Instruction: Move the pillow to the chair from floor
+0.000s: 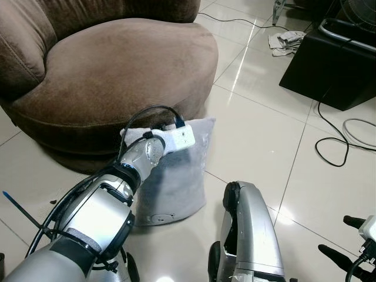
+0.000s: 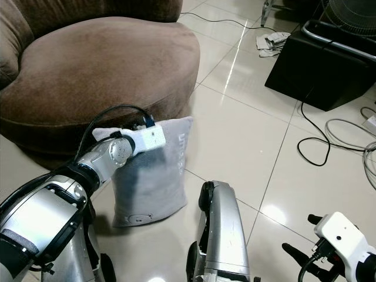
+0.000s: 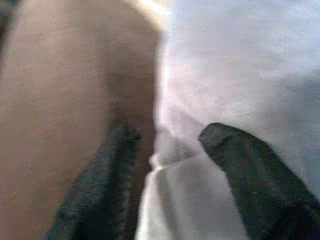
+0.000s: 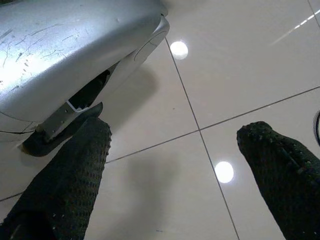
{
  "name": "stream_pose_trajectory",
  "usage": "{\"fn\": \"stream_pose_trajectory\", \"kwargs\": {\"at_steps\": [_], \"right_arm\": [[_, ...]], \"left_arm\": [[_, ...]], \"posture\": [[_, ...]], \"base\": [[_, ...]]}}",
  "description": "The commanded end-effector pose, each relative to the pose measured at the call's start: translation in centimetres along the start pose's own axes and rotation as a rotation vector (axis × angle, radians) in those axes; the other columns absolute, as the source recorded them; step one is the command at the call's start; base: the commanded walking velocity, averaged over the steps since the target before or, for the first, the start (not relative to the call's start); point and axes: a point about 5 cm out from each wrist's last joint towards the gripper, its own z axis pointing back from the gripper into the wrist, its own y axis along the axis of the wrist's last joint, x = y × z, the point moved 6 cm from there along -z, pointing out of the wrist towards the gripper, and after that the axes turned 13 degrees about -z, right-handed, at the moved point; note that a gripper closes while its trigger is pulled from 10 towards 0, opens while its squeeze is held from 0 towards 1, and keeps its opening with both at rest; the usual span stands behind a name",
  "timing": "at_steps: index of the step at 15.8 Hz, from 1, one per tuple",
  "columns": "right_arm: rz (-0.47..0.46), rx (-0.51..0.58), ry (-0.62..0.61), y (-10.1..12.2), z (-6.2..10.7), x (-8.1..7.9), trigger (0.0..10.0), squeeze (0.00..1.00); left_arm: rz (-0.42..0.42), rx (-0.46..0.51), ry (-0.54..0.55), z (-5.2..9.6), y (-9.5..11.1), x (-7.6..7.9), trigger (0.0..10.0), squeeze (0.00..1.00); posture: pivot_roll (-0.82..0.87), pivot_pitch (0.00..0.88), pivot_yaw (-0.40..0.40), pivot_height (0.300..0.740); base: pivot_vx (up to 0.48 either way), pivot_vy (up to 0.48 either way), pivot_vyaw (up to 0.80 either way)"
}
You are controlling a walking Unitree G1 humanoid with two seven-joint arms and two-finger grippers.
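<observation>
A grey pillow (image 1: 176, 182) stands upright on the tiled floor, leaning against the front of a round brown chair (image 1: 117, 70). My left arm reaches forward to the pillow's top edge, its white wrist (image 1: 179, 136) sitting over that edge. In the left wrist view my left gripper (image 3: 170, 145) is partly open around the pillow's edge, one black finger (image 3: 107, 170) on the chair side and one on the pillow's face. My right gripper (image 1: 346, 238) hangs low at the right with its fingers (image 4: 75, 170) spread open over bare tile.
A black box (image 1: 335, 64) stands at the far right, with cables (image 1: 338, 144) looping on the floor before it. Crumpled cloth (image 1: 288, 41) lies beyond it. My silver leg (image 1: 247, 235) is right of the pillow. Open tile lies between pillow and box.
</observation>
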Motion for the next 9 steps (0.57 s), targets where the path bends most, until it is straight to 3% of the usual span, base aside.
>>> {"fn": "stream_pose_trajectory", "kwargs": {"at_steps": [1,2,3,9], "right_arm": [[0.004,-0.009,0.008,0.0,0.1,-0.2,10.0,0.0],[0.007,-0.012,0.008,0.0,0.2,-0.1,10.0,0.0],[0.007,-0.012,0.005,-0.1,0.3,-0.1,10.0,0.0],[-0.007,-0.017,-0.001,-0.5,0.7,-0.5,10.0,0.0]], "left_arm": [[-0.057,0.032,-0.207,0.3,-0.1,3.8,0.0,0.0],[-0.124,0.04,-0.345,0.9,-0.9,5.4,0.0,0.0],[-0.179,0.027,-0.396,1.2,-1.6,5.8,0.0,0.0],[-0.14,0.036,-0.419,1.2,-1.1,7.0,0.0,0.0]], "posture": [[-0.49,0.111,-0.069,0.383],[-0.49,0.111,-0.069,0.383],[-0.49,0.119,-0.06,0.383],[-0.51,0.13,-0.056,0.383]], "base": [[0.0,0.0,0.0],[0.0,0.0,0.0],[0.0,0.0,0.0],[0.0,0.0,0.0]]}}
